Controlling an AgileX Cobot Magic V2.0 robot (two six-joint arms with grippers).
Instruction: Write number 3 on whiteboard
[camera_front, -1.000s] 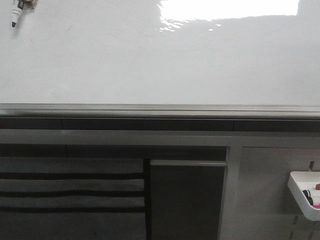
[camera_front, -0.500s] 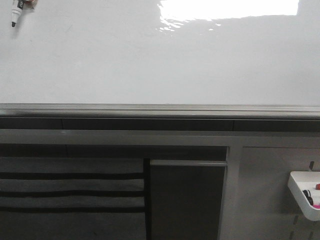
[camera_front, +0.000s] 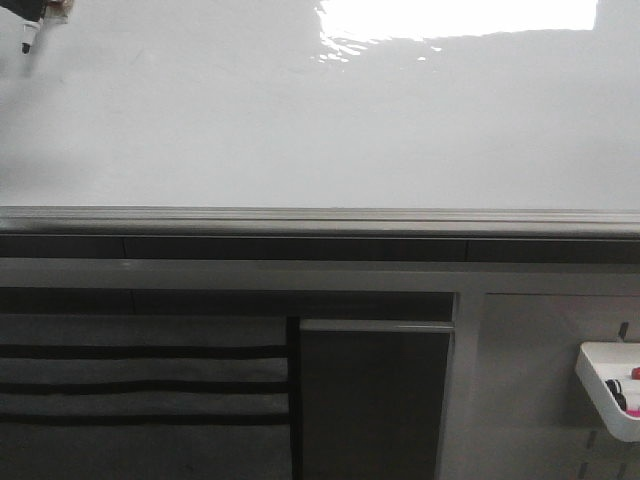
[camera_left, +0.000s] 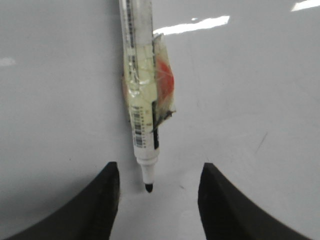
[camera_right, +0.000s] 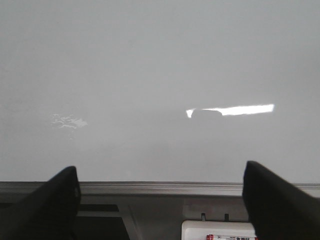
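Below the board: dark horizontal channel (camera_front: 300, 248), then a grey metal crossbar (camera_front: 250, 274) spanning the full width. Under that, left side has grey slats (camera_front: 140, 370) with black gaps between them. Centre holds a dark flat panel (camera_front: 375, 400) with a lighter top edge. Right is a pale grey panel (camera_front: 530, 380) with small slots, and a white plastic tray (camera_front: 608, 388) hung on it, cut off by the frame edge, small dark and pink items inside. Lighting dim overall.
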